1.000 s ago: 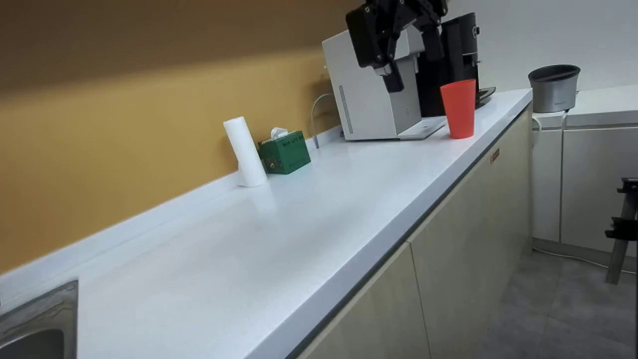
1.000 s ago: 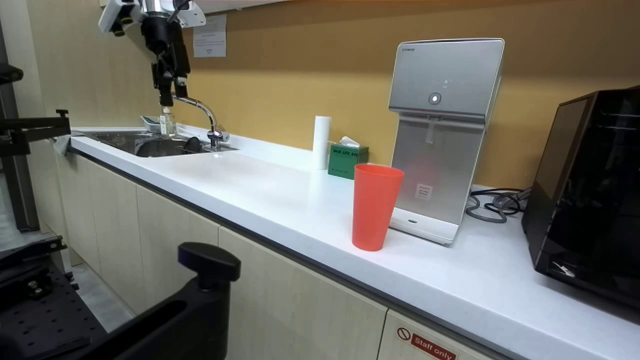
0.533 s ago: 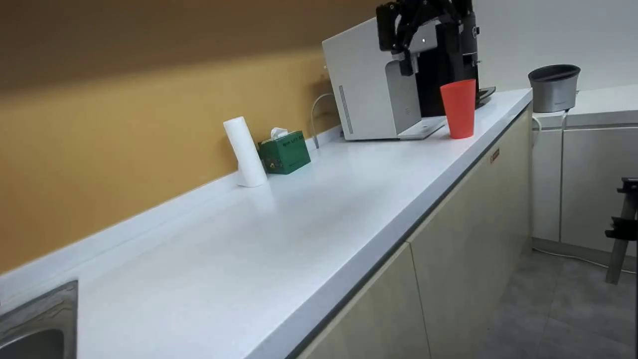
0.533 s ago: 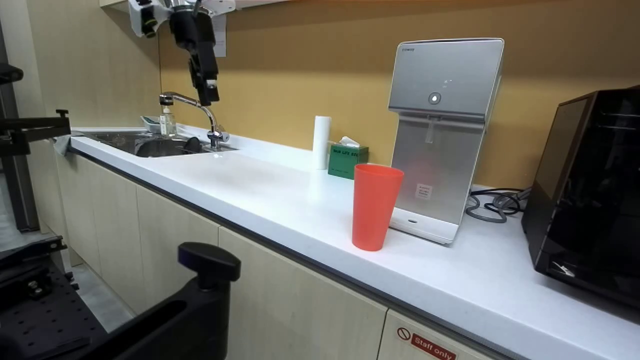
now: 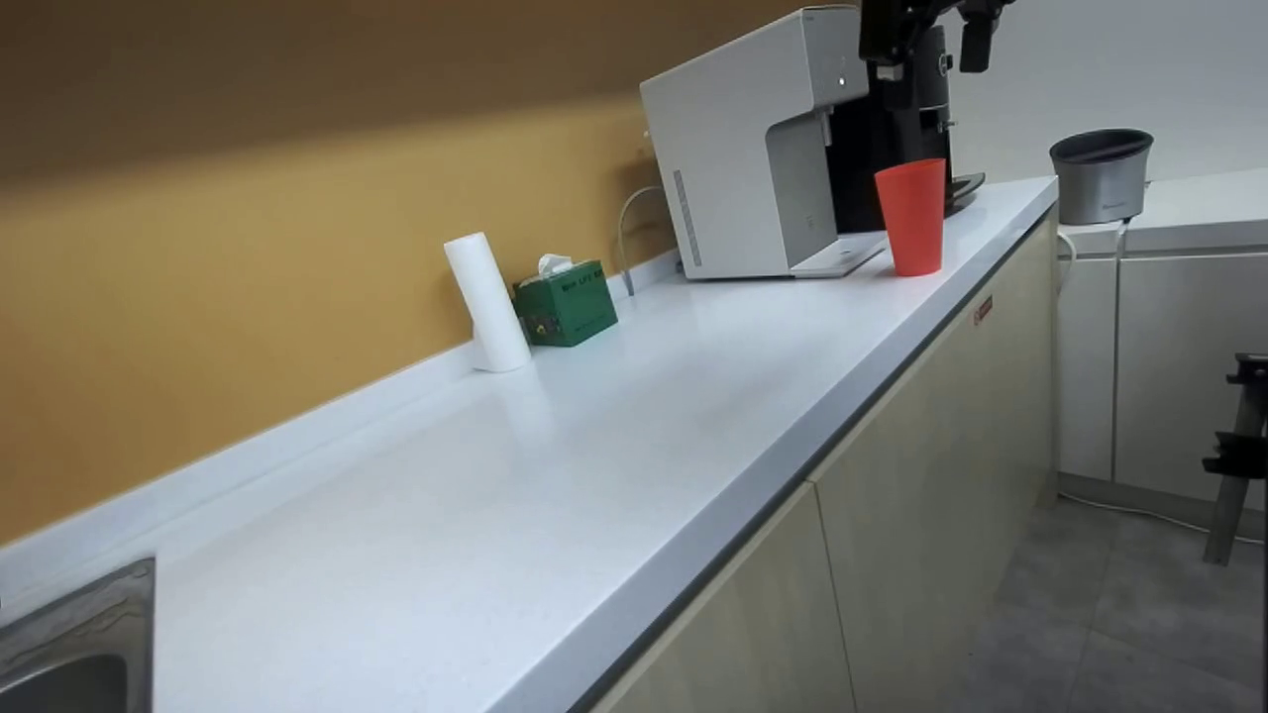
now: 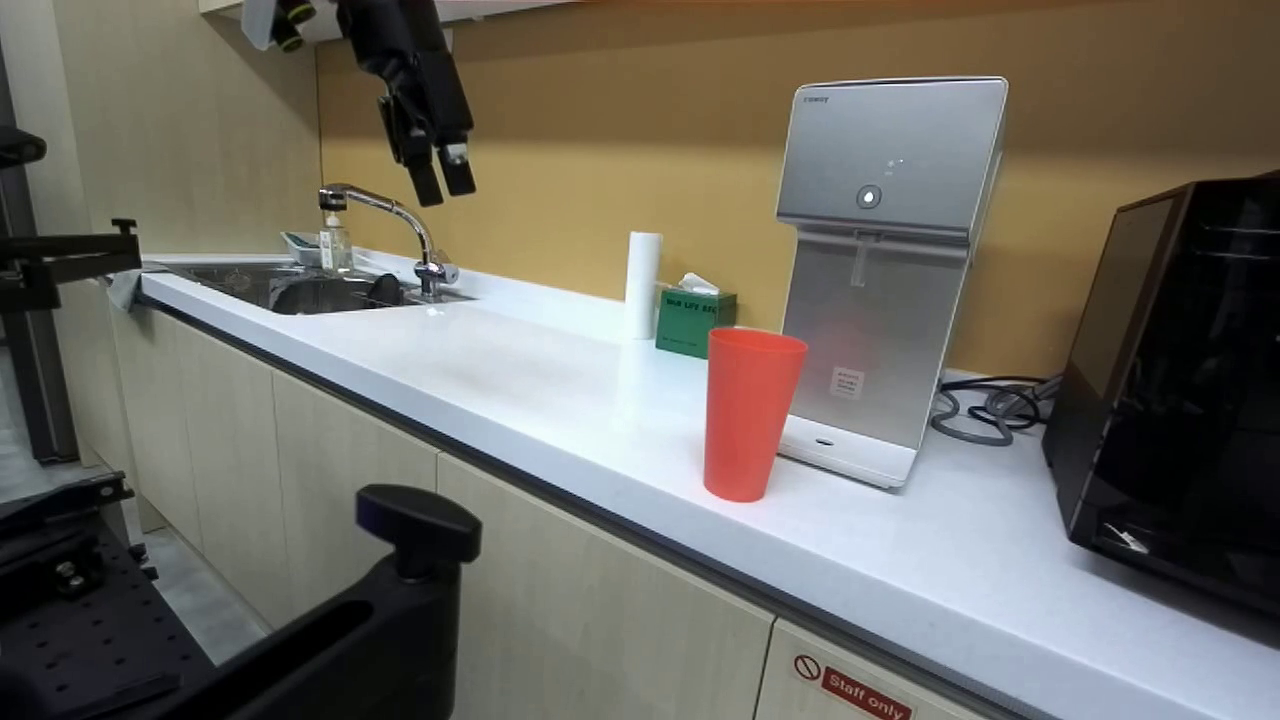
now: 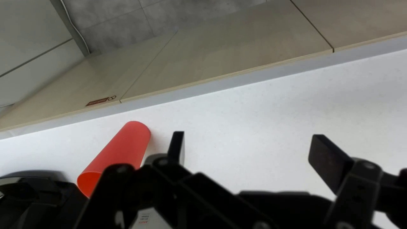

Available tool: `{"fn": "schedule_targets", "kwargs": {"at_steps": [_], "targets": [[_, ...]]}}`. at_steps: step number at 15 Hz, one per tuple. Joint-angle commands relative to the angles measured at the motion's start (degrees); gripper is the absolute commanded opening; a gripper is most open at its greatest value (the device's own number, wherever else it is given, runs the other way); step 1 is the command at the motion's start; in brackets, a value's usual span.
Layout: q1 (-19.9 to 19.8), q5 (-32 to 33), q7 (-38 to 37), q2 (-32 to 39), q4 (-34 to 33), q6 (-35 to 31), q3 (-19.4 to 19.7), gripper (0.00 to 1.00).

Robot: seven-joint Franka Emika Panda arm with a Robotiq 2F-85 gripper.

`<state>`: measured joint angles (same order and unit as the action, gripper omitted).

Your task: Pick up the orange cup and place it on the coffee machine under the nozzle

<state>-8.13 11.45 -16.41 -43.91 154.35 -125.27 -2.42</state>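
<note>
Orange cup (image 7: 120,149), upright, outside the spread jaws (lower down)

Tapered red-orange plastic tumbler (image 6: 752,415) upright, mouth up, on white counter (image 6: 560,370) near its front edge. It's in front of boxy white silver-faced machine (image 6: 885,150), which stands upright, nozzle (image 6: 866,238) over its base (image 6: 865,457)

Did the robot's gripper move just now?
Yes. In an exterior view, the gripper went toward the picture's right, from the spout end of the faucet, and now shows above its base.
</note>
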Motion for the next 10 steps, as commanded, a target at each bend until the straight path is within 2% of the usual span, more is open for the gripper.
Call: {"fn": "schedule_targets", "kwargs": {"at_steps": [1,3,10], "targets": [[-0.5,-0.4,0.4,-0.4,0.2,0.0,-0.5,1.0],[-1.5,-0.3,-0.6,0.7,0.1,-0.8,-0.3,1.0],[-8.7,-0.4,2.0,5.7,-0.5,-6.5,7.8,1.0]]}}
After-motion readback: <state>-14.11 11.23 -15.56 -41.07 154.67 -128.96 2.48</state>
